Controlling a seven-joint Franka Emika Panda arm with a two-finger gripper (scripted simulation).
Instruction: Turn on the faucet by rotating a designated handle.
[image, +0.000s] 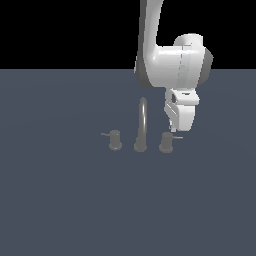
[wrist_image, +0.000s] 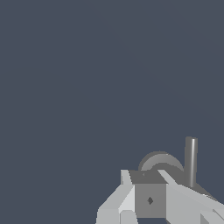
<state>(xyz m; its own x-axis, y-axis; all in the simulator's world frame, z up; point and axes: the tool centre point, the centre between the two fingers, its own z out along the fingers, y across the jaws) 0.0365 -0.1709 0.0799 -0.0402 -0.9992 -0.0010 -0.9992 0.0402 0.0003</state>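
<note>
White and blocky, the claw (image: 174, 128) hangs just above the handle (image: 166, 142), its fingertips beside the lever rod (image: 177, 137); whether they're spread or pinched I can't tell. The handle stands at the exterior view's right of the faucet (image: 141, 125), on the slate-blue tabletop (image: 75, 200).

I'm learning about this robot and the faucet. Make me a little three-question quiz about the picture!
1. True or false: the hand is right above the knob on the exterior view's right.
2. How many short knobs stand beside the spout?
3. Which sits between the two knobs? A) the spout B) the arm C) nothing

Key: 1 true; 2 two, the other on the exterior view's left; 3 A.
</note>
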